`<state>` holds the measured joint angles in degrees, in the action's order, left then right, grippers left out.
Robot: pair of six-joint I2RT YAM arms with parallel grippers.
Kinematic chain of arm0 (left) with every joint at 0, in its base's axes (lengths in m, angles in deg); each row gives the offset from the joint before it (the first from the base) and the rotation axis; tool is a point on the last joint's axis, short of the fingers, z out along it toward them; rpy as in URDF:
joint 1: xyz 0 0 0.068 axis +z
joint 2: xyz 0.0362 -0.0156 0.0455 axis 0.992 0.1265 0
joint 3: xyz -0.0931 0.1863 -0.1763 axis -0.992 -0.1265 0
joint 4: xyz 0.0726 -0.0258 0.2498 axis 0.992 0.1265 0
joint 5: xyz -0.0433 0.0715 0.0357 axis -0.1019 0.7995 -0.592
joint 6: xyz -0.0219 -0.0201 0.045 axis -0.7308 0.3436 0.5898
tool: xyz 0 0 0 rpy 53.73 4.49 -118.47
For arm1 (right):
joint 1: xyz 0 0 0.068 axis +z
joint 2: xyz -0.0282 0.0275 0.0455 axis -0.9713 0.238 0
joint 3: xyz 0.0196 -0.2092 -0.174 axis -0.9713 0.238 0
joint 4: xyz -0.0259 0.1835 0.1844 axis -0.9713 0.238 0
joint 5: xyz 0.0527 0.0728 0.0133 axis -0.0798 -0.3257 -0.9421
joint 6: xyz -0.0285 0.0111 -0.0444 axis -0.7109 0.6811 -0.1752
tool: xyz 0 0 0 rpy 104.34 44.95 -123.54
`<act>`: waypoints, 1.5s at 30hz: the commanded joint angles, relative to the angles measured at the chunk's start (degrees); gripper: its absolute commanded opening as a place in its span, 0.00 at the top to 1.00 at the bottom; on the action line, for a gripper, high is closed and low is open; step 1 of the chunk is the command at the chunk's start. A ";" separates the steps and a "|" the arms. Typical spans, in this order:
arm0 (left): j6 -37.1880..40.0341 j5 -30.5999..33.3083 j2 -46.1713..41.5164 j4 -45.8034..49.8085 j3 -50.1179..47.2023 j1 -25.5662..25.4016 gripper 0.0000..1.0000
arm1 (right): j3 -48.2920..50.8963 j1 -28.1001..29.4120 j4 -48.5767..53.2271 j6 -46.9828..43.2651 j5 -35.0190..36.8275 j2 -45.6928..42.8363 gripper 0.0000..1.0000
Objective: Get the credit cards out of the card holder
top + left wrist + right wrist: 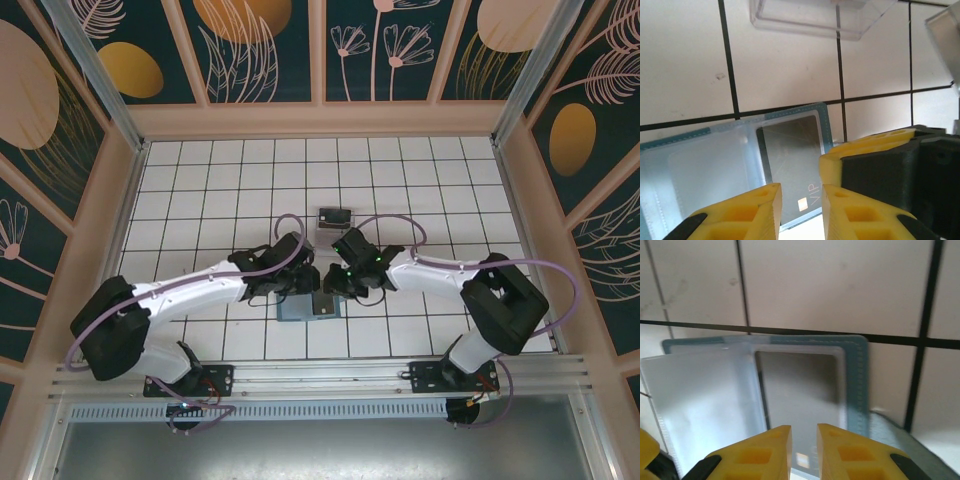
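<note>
**Both grippers poised at the card holder's near edge**

I am looking down at the soft teal-blue folding card holder (pixel 295 312), which is lying opened flat on the white tiled table (pixel 200 200) between the two arms, its clear pockets facing up. A dark rectangular credit card (pixel 790 160) marked VIP is sitting inside the right-hand pocket, framed by the teal stitched rim. The left gripper (pixel 801 195) is pointing at that card's near edge, its yellow fingers standing a narrow slot apart with nothing clamped between them. The right gripper (pixel 804 432) is lining up over the same card, its fingers also slightly parted and gripping nothing, and it is crowding just beside the left one. I cannot tell whether either is touching the card holder. A clear plastic tray (pixel 810 17) is resting just beyond the card holder, apart from it.
</note>
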<state>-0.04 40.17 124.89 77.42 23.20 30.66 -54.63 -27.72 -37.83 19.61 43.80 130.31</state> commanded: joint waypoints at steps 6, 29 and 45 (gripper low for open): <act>-1.04 -2.43 5.60 -0.71 1.62 -0.03 0.72 | 1.53 -0.48 2.92 -0.93 3.40 -0.07 0.78; -1.66 -0.38 10.43 -1.86 -1.29 0.05 0.80 | 0.07 -0.13 0.68 -1.52 0.58 0.97 0.79; -1.97 -0.14 10.25 -1.86 -2.24 0.06 0.83 | -3.35 0.79 7.55 -1.17 7.60 1.45 0.76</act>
<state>-1.55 38.97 134.84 75.28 21.67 30.66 -55.35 -27.35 -34.70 18.21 46.66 132.48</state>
